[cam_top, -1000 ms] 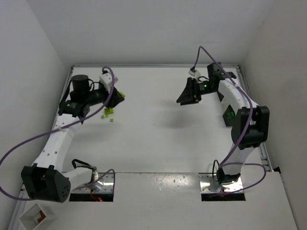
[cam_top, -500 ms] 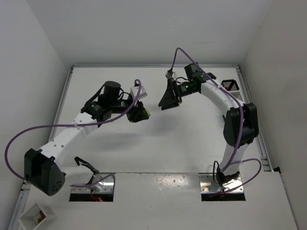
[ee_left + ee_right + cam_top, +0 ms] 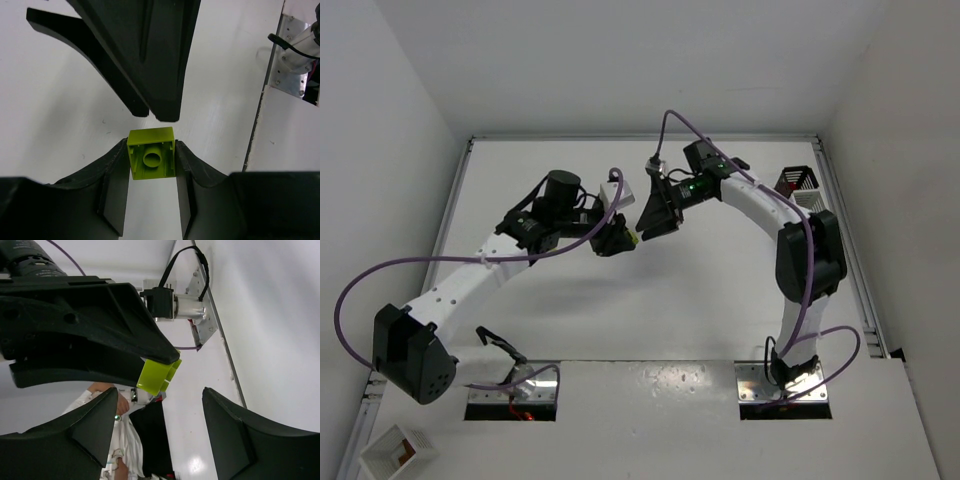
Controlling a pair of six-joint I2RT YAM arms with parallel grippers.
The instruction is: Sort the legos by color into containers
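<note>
A lime lego (image 3: pixel 151 152) is pinched between the two fingers of my left gripper (image 3: pixel 151 156), which is shut on it above the middle of the table (image 3: pixel 720 290). From above, the left gripper (image 3: pixel 623 238) and the right gripper (image 3: pixel 650 222) meet tip to tip. The right gripper (image 3: pixel 160 394) is open, and the lime lego (image 3: pixel 156 376) sits just beyond the gap between its fingertips without touching them. A black slatted container (image 3: pixel 800 180) stands at the far right with something red inside.
A white square box (image 3: pixel 392 452) sits off the table at the near left. Purple cables loop over both arms. The left arm reaches in from the near left to the middle of the table. A metal rail runs along the table's right edge (image 3: pixel 855 270).
Both arms have swung in toward the table's middle. The left gripper carried the lime lego from the far left; the right gripper came left to face it and opened wider.
</note>
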